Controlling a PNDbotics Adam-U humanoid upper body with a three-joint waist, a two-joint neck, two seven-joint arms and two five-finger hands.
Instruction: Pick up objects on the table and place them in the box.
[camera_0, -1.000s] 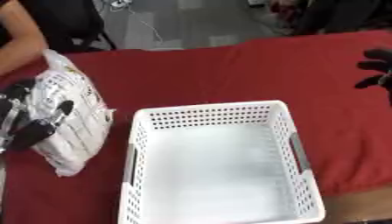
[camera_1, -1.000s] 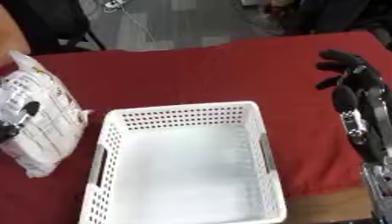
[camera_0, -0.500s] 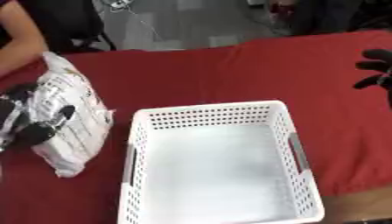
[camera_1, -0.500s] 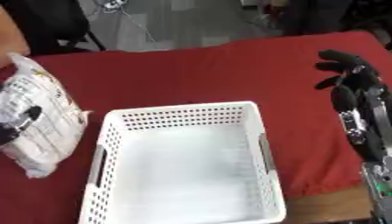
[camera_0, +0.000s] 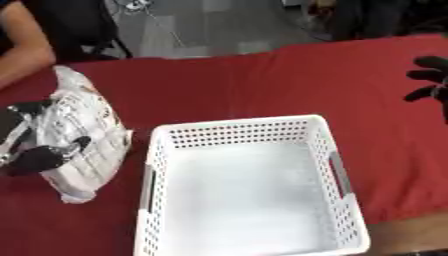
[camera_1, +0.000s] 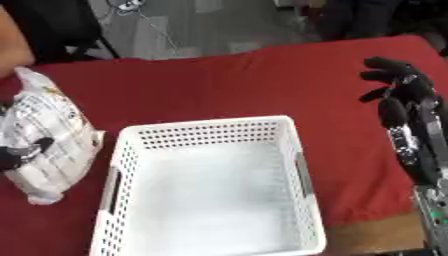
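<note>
A white plastic bag with printed markings (camera_0: 83, 132) lies on the red table at the left, next to the box. My left hand (camera_0: 26, 145) is curled round its left side, thumb and fingers wrapped over the bag. The white perforated box (camera_0: 249, 187) stands in the middle of the table and holds nothing. My right hand (camera_1: 398, 85) hangs over the table's right side with its fingers relaxed, holding nothing.
The red tablecloth (camera_0: 262, 85) covers the table. Its front edge shows at the lower right (camera_0: 411, 232). A person's bare arm (camera_0: 22, 52) rests at the far left edge, near a dark chair.
The bag and my left hand have shifted slightly rightward, toward the box. My right hand has stayed in place.
</note>
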